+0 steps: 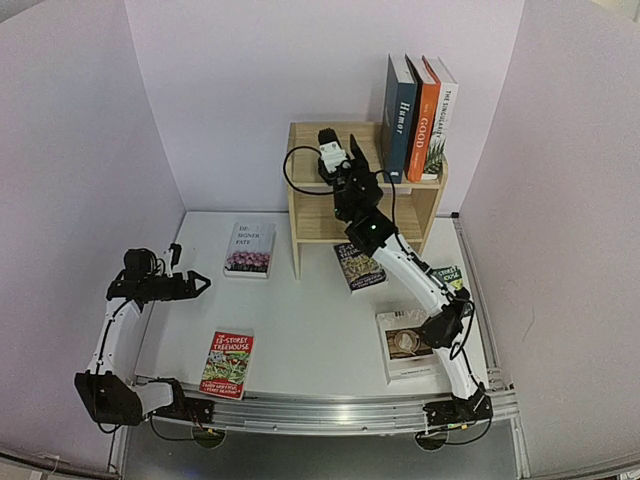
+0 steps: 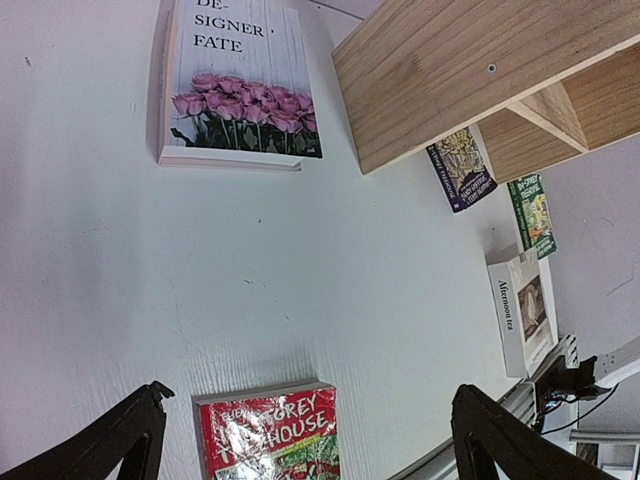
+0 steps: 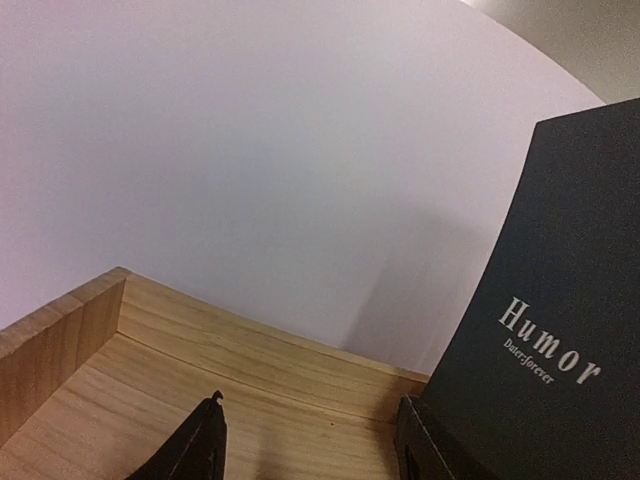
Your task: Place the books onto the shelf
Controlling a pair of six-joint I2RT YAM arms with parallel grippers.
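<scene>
Three books stand upright at the right end of the pine shelf's (image 1: 304,190) top: navy "Humor" (image 1: 399,112), orange "GOOD" (image 1: 424,122) and a white palm-leaf one (image 1: 442,110). My right gripper (image 1: 345,150) hovers open over the shelf top (image 3: 190,350), just left of the navy book (image 3: 540,330). Nothing is between its fingers, and its right finger (image 3: 425,445) is still short of that book's cover. My left gripper (image 1: 190,285) is open and empty above the table. The red Treehouse book (image 2: 270,435) lies below it.
Flat on the table lie the rose-cover "Designer Fate" (image 1: 249,248), the red Treehouse (image 1: 227,363), a dark Treehouse (image 1: 359,267) by the shelf's foot, a green one (image 1: 450,277) and the white "Afternoon tea" (image 1: 408,345). White walls enclose three sides.
</scene>
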